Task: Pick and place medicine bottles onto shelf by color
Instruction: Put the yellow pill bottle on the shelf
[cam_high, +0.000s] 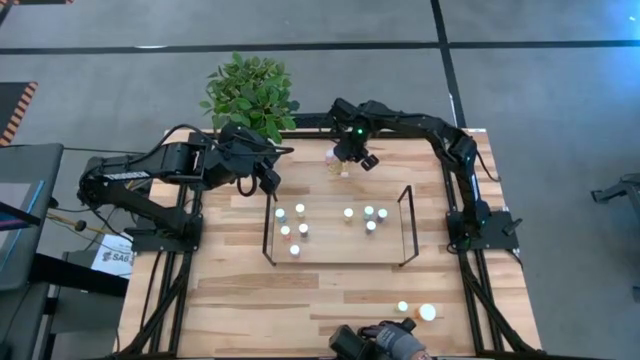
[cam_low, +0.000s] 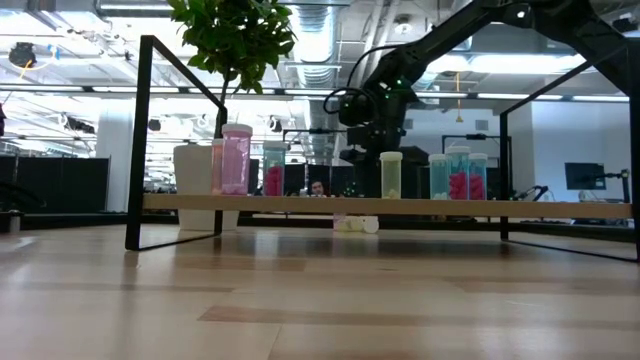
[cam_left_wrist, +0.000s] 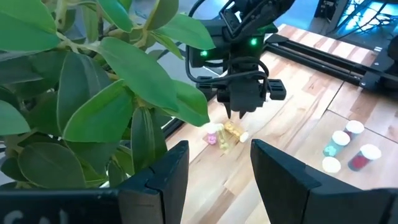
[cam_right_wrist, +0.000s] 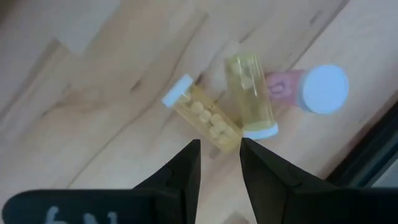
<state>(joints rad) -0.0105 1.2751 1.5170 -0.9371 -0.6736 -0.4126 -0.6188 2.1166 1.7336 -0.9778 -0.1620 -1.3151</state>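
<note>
The right gripper (cam_right_wrist: 219, 163), fingers narrowly apart and empty, hovers near the table's (cam_high: 330, 300) far edge over what look like two fallen yellow white-capped bottles (cam_right_wrist: 208, 121).

Partial black letters "SA" on white sheet (cam_high: 112, 258) under left arm's base

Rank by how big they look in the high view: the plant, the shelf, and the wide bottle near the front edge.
1. Shelf, covering the most area.
2. Plant, smaller, though it stands taller and nearer the camera, which inflates it.
3. Wide bottle, by far the smallest.
</note>
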